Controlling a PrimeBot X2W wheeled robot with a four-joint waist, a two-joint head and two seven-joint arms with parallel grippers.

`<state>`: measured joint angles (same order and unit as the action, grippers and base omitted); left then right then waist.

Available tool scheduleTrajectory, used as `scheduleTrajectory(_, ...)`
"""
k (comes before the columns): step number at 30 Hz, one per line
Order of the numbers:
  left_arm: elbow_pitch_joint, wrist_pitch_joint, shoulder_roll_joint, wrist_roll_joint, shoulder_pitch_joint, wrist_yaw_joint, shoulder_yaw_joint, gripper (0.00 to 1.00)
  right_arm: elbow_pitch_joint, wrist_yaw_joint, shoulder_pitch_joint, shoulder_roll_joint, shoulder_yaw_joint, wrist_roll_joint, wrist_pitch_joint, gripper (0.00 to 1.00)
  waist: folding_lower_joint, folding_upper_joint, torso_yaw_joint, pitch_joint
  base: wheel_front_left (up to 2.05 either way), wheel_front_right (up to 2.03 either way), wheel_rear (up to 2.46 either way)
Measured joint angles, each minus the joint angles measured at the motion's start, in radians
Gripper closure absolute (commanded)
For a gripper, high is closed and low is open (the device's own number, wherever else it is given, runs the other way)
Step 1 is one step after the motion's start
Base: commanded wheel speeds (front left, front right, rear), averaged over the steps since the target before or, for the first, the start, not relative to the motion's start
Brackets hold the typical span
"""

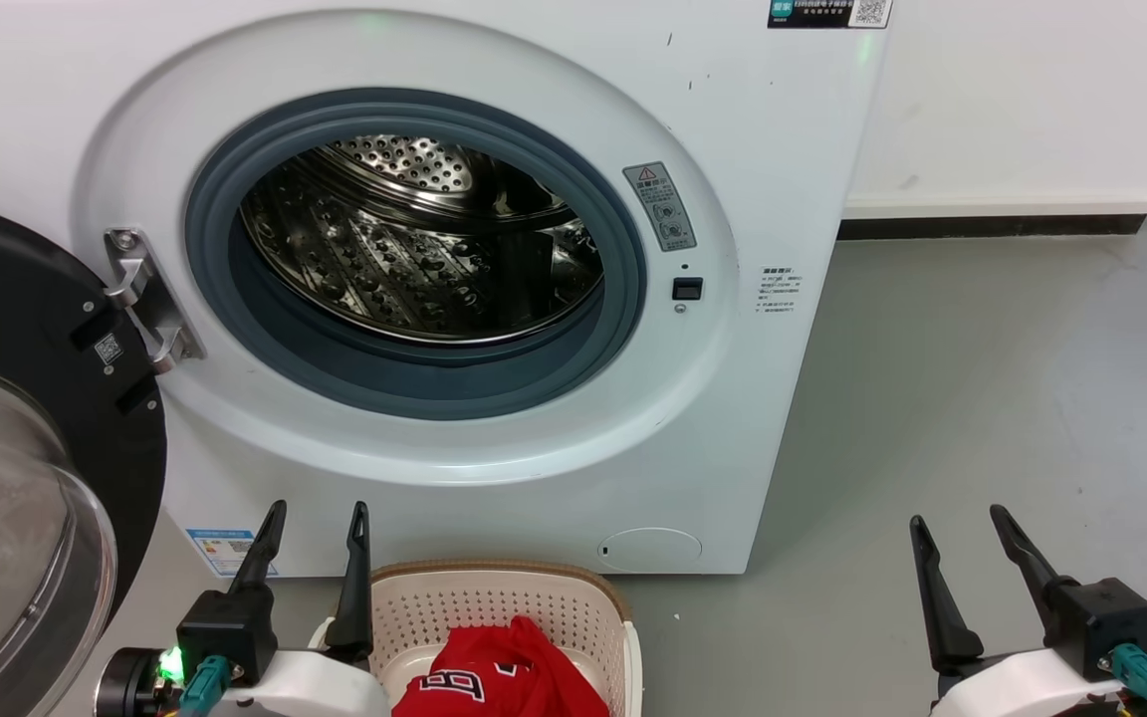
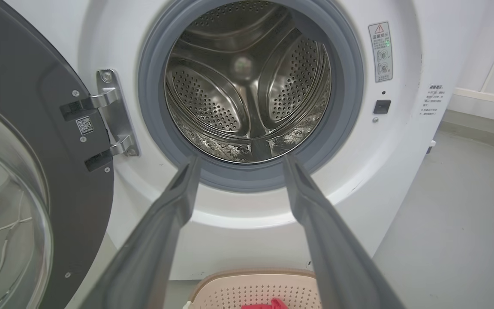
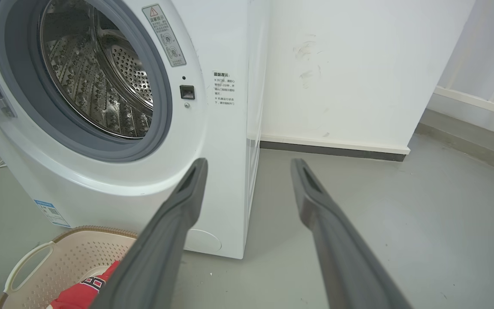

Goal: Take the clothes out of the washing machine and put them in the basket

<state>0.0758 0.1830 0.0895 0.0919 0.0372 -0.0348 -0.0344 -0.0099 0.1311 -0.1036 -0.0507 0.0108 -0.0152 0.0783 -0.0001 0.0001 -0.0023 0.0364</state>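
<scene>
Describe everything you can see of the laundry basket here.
The basket is cream plastic with perforated walls, a brown woven-look rim and a white loop handle. It stands upright on the grey floor, close in front of the washing machine, below its open porthole. Red clothes with white-and-black lettering lie inside. Its near end is cut off by the frame.

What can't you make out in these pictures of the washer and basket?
1. Clothes: head view's bottom edge cuts them; whether both garments are there, cannot tell.
2. Basket: left gripper covers its left side, head view.
3. Drum front floor: hidden behind the gasket, head view.
4. Label: print too small, every view.
</scene>
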Motion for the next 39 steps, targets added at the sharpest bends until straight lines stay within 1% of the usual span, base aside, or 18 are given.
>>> scheduleTrajectory(10, -0.064, -0.030, 0.003, 0.001, 0.027, 0.012, -0.013, 0.00, -0.004, 0.000, -0.001, 0.000, 0.001, -0.002, 0.000, 0.00, 0.0000, 0.0000, 0.015, -0.003, 0.00, 0.00, 0.00)
scheduleTrajectory(25, -0.076, -0.039, 0.017, 0.012, 0.031, 0.021, -0.017, 0.00, -0.003, 0.000, -0.001, 0.000, -0.002, -0.003, 0.004, 0.00, 0.0001, 0.0000, 0.009, -0.002, 0.00, 0.00, 0.00)
scheduleTrajectory(26, -0.072, -0.039, 0.017, 0.014, 0.031, 0.021, -0.018, 1.00, 0.001, 0.000, -0.002, 0.000, -0.002, -0.003, 0.004, 1.00, 0.0001, 0.0000, 0.009, -0.002, 0.00, 0.00, 0.00)
scheduleTrajectory(29, -0.044, -0.045, 0.013, 0.026, 0.041, 0.021, -0.019, 1.00, 0.022, 0.000, -0.008, 0.000, -0.004, -0.013, 0.003, 1.00, 0.0001, 0.0000, 0.008, -0.002, 0.00, 0.00, 0.00)
scheduleTrajectory(39, -0.013, -0.083, 0.004, 0.226, 0.033, 0.008, 0.006, 1.00, 0.051, 0.000, -0.001, -0.006, -0.004, -0.242, -0.011, 1.00, 0.0001, 0.0000, 0.008, -0.005, 0.00, 0.00, 0.00)
